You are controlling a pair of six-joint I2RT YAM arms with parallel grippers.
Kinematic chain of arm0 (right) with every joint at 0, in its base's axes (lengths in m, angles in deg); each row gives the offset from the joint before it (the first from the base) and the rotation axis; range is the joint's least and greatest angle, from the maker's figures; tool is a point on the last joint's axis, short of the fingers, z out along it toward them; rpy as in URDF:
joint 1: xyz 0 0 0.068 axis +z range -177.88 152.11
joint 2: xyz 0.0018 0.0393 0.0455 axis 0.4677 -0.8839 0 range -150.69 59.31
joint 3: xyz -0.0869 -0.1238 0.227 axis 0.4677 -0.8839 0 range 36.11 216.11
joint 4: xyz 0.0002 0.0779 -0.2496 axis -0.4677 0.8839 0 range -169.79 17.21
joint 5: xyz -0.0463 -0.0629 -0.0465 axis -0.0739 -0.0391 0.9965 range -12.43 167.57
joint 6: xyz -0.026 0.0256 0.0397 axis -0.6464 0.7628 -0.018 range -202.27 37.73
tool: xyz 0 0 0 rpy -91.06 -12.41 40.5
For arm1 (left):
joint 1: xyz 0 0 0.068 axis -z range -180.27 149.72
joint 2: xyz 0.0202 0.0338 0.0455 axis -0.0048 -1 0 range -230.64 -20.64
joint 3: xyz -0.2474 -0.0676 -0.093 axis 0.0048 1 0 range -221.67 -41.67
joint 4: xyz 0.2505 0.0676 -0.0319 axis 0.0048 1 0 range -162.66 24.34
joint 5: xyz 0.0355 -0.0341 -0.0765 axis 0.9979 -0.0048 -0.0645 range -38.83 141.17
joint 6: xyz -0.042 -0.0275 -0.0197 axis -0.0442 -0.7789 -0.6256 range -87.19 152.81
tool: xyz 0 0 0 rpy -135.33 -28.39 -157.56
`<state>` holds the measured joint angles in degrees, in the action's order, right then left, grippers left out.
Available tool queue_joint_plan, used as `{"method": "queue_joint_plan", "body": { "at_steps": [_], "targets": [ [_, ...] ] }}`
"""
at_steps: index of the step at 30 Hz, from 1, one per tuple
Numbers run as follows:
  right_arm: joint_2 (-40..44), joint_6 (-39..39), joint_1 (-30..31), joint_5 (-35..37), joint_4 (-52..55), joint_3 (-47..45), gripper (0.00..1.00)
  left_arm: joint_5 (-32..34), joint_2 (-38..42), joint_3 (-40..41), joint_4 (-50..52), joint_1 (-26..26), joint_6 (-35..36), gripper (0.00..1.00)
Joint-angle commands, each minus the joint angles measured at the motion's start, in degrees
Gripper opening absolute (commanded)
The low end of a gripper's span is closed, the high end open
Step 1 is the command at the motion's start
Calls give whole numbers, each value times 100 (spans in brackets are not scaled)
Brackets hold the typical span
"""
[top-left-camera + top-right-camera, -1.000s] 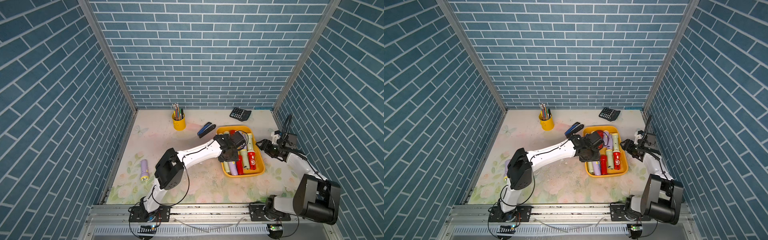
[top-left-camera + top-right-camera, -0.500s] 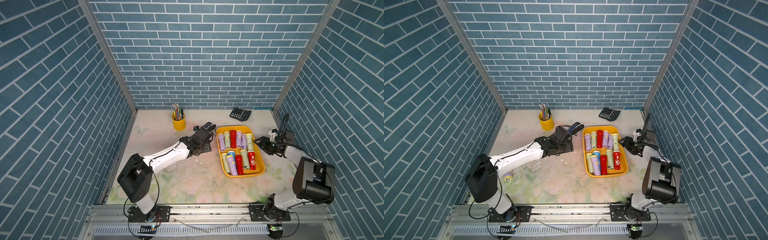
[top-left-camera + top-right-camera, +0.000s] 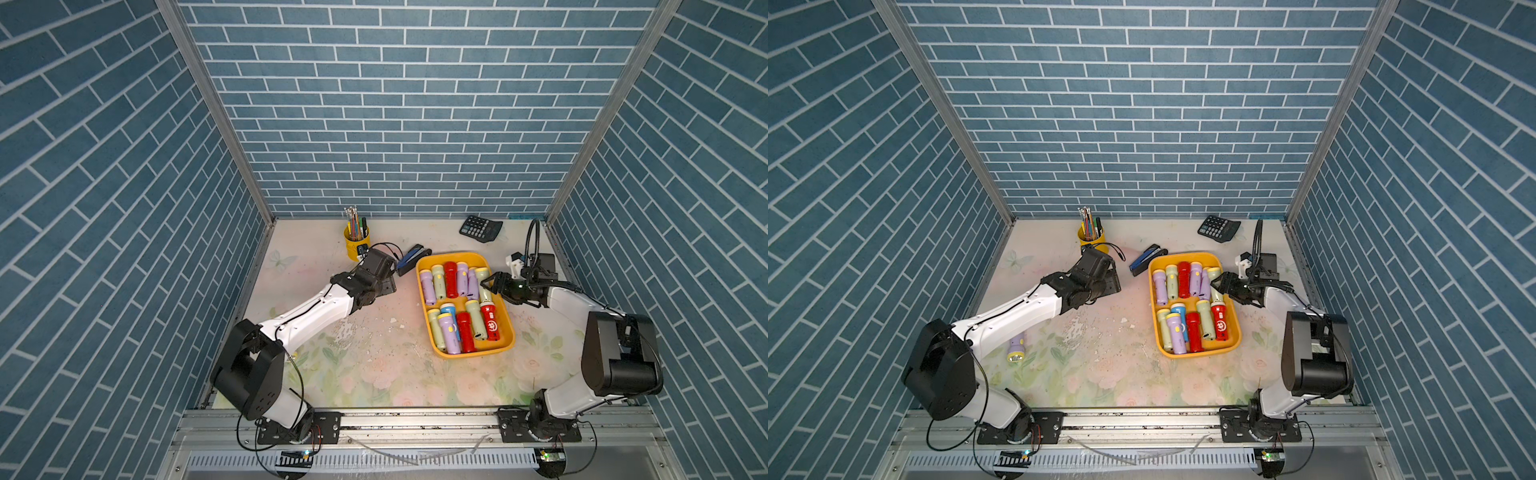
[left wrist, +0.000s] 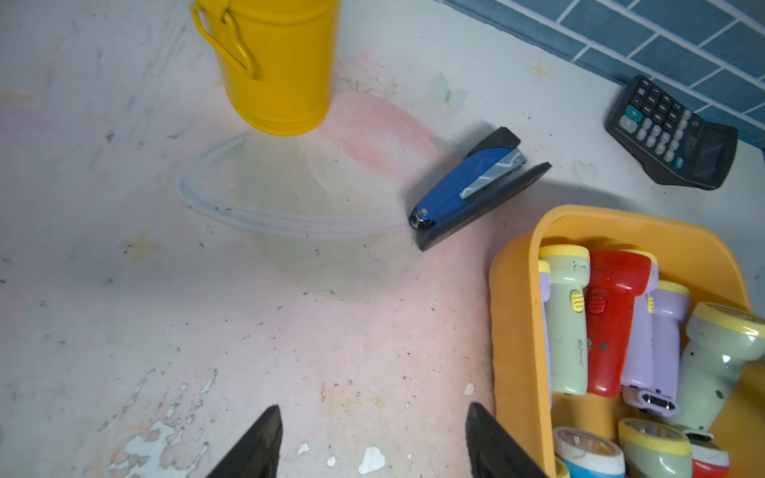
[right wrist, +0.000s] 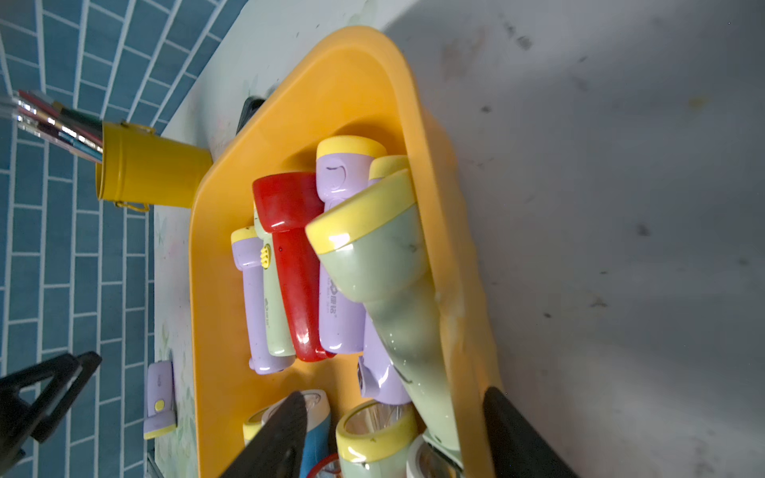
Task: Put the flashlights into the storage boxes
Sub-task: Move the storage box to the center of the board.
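Observation:
The yellow storage box (image 3: 478,354) (image 3: 1200,354) lies right of centre with several lilac, pale green, red and blue flashlights in it. One pale green flashlight (image 5: 381,256) (image 3: 482,273) leans on the box's right wall. My right gripper (image 5: 395,395) (image 3: 490,281) is open astride its tail and the rim, one finger inside the box, one outside. My left gripper (image 4: 372,409) (image 3: 390,286) hangs open and empty over bare table just left of the box (image 4: 513,331). A lilac flashlight (image 3: 1016,347) (image 5: 159,397) lies alone at the left; the left arm hides it in a top view.
A blue-and-black stapler (image 3: 411,259) (image 4: 472,186) lies just beyond the box's far-left corner. Left of it stands a yellow pen cup (image 3: 356,243) (image 4: 273,66). A black calculator (image 3: 480,227) (image 4: 670,132) sits by the back wall. Side walls close in on both sides.
My left arm has drawn back out of the box to the table on its left, jaws wider. My right gripper has moved left onto the box's right rim.

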<state>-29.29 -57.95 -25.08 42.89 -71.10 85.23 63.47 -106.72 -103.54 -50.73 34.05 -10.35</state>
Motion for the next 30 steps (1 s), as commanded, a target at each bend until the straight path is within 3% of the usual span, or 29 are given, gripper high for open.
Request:
{"method": "queue_joint_plan", "body": {
  "at_steps": [1,9,17,23,30],
  "targets": [
    [343,544,484,-54,-235,-154,67,187,262,201,-20,-240,197,72],
    [474,1772,1835,646,-1246,-510,67,338,845,787,-218,-882,373,74],
    [783,2083,2366,1087,-1588,-631,67,835,1478,1325,-639,-1314,1087,81],
    [1443,813,1809,1797,-391,-412,68,1528,1975,1867,-1417,-1445,1742,89],
    [1962,-265,285,2347,-724,-715,69,2279,2341,2789,-3353,-1455,3015,100]
  ]
}}
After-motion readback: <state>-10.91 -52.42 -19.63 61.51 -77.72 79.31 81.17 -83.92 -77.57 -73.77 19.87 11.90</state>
